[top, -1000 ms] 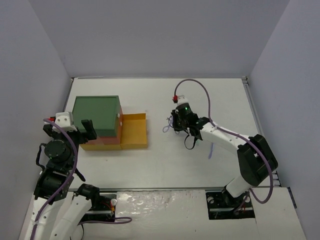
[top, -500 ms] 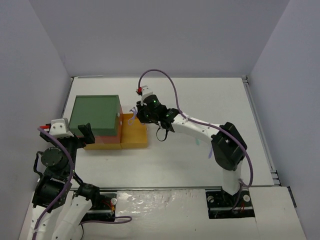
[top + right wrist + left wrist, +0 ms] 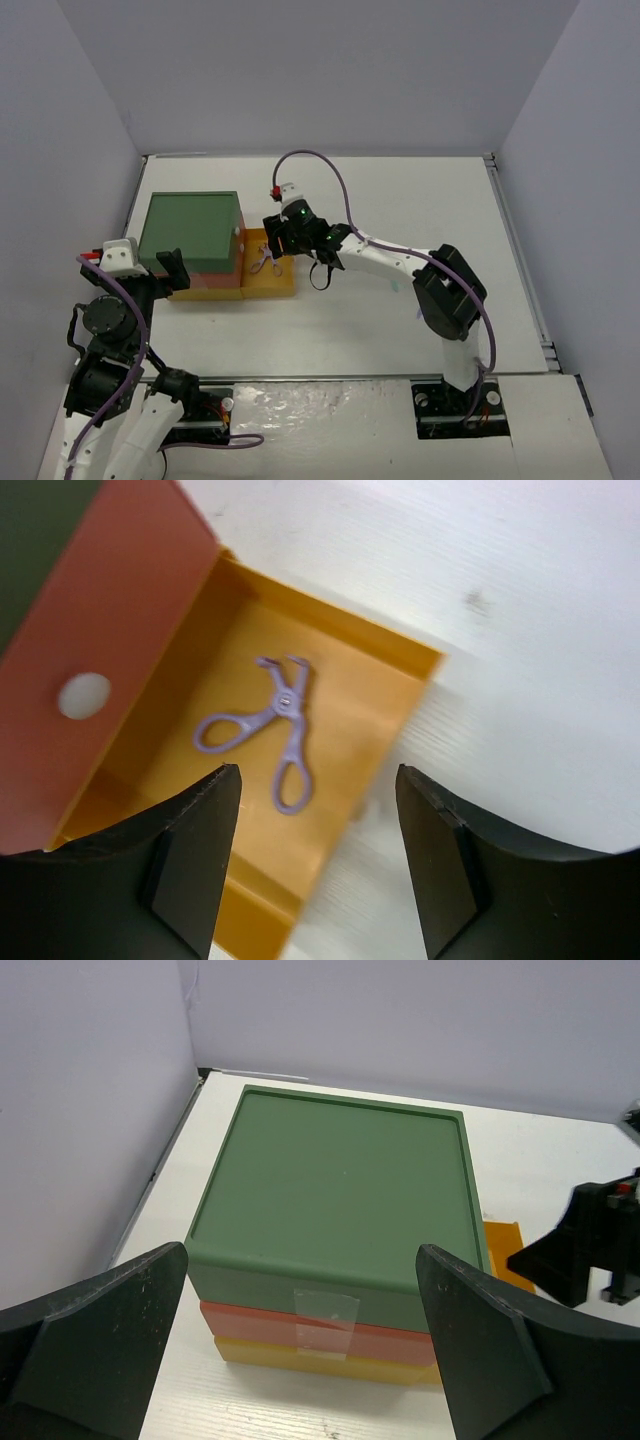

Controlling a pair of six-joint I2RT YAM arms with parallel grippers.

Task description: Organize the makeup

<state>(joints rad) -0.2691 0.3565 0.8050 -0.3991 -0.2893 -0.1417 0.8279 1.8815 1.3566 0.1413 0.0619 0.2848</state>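
From above, the drawer box (image 3: 192, 230) sits at the table's (image 3: 400, 190) 9 o'clock side, with its yellow drawer (image 3: 284, 285) pulled out toward 3 o'clock. The lavender scissor-like tool (image 3: 263, 263) lies inside that drawer. The right claw (image 3: 272, 243) hangs just at the tool's 1 o'clock, and the left claw (image 3: 172, 262) waits at the box's 7 o'clock corner. The left wrist camera shows the left claw (image 3: 300, 1260) spread wide with nothing between its fingers. It faces the green lid of the box (image 3: 335, 1180), and a sliver of the yellow drawer (image 3: 500, 1240) shows at 3 o'clock. The right wrist camera looks down at a slant. The right claw (image 3: 318, 775) stands open and empty, with the tool (image 3: 270, 725) loose on the drawer floor (image 3: 350, 720) above the gap. The tool's handles point toward 6 o'clock and its tips toward 12. The red drawer front (image 3: 120, 630) borders it at 10 o'clock. The likely trouble from here is the drawer. If the right claw rises at a slant, a finger could catch the thin yellow wall and drag the drawer or shift the whole box. If the drawer is pushed shut hard, the light tool may slide and jam under the red drawer. No other makeup can be made out in these views.
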